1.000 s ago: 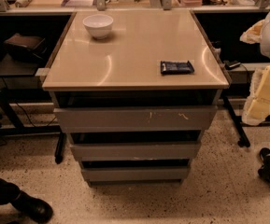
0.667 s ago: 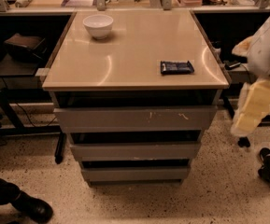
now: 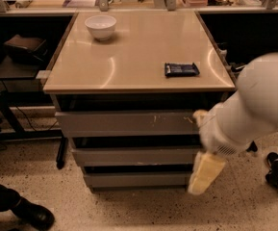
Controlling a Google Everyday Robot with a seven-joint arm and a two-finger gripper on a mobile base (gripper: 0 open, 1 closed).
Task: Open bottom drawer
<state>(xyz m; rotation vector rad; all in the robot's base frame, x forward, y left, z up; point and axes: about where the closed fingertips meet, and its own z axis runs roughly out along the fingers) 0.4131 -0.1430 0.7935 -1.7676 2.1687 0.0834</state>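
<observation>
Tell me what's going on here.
A robot arm reaches in from the right of the view, with its gripper low at the right end of the bottom drawer. That drawer looks shut; whether the gripper touches it is unclear. A bowl and a dark packet sit on the cabinet top.

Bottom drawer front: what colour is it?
The bottom drawer is plain grey, camera view; the end effector hangs at its right end.

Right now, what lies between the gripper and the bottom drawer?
Nothing shows there. In the camera view the gripper hangs right at the right end of the bottom drawer, before its front.
</observation>
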